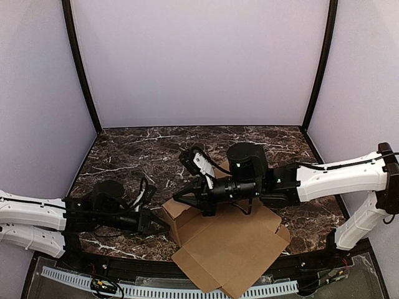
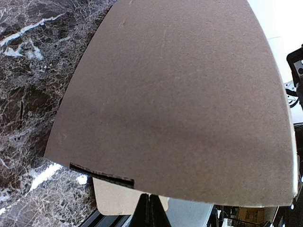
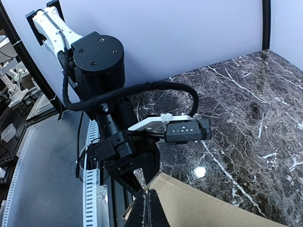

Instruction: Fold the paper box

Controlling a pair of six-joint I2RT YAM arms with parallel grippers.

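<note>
Centrally along the near edge of the table lies the paper box, a plain brown die-cut sheet. It is mostly flat, with its near corner hanging out over the edge above a pale perforated strip. Its left end is folded up into low walls. From the box to the far edge and both far corners, dark veined marble lies open, closed in by lilac walls.

In the left wrist view a broad panel fills the frame, with a narrow slot cut near its lower edge. A black module on the left arm carries small white marks, too small to read.

The left gripper has its fingers together, with the tips meeting the raised left wall. The right gripper is likewise closed tight, its tips at the top edge of the upturned cardboard. Whether either pinches the sheet cannot be told.
</note>
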